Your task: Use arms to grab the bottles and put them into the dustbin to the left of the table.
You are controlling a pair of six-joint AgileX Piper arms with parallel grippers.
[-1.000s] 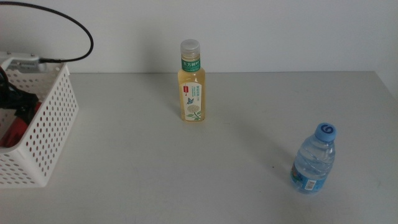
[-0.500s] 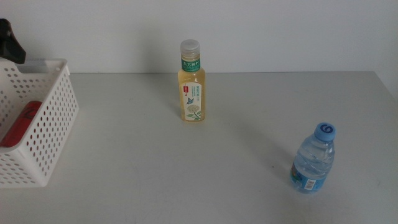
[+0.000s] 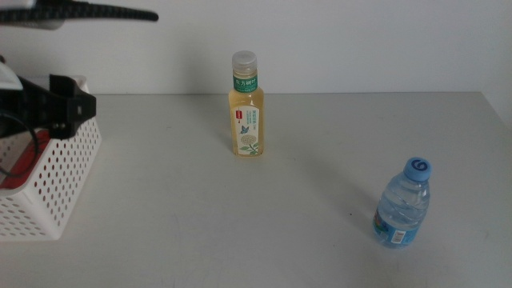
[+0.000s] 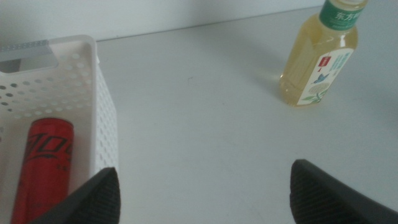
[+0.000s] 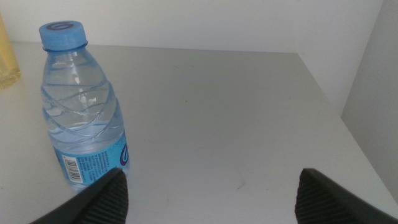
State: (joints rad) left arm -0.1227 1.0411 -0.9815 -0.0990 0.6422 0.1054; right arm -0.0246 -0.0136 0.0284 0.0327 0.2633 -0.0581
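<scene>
The pale-yellow tea bottle [image 3: 246, 108] stands upright at the back middle of the table [image 3: 200, 224]; the left wrist view also shows the tea bottle [image 4: 320, 56]. A clear water bottle [image 3: 402, 204] with a blue cap stands at the front right. The red can [image 4: 40, 162] lies inside the white dustbin [image 3: 56, 180] at the left. My left gripper [image 4: 205, 196] hovers open and empty over the dustbin's right rim [image 4: 93, 81]. In the right wrist view the right gripper [image 5: 214, 199] is open and empty, just short of the water bottle [image 5: 84, 106].
A black cable [image 3: 96, 12] runs across the top left above the left arm [image 3: 64, 106]. The table's right edge [image 5: 329, 99] lies well to the right of the water bottle. A white wall closes off the back.
The left arm has risen out of the dustbin and swung right, now over its right rim. The red can stays in the dustbin. Both bottles are unmoved.
</scene>
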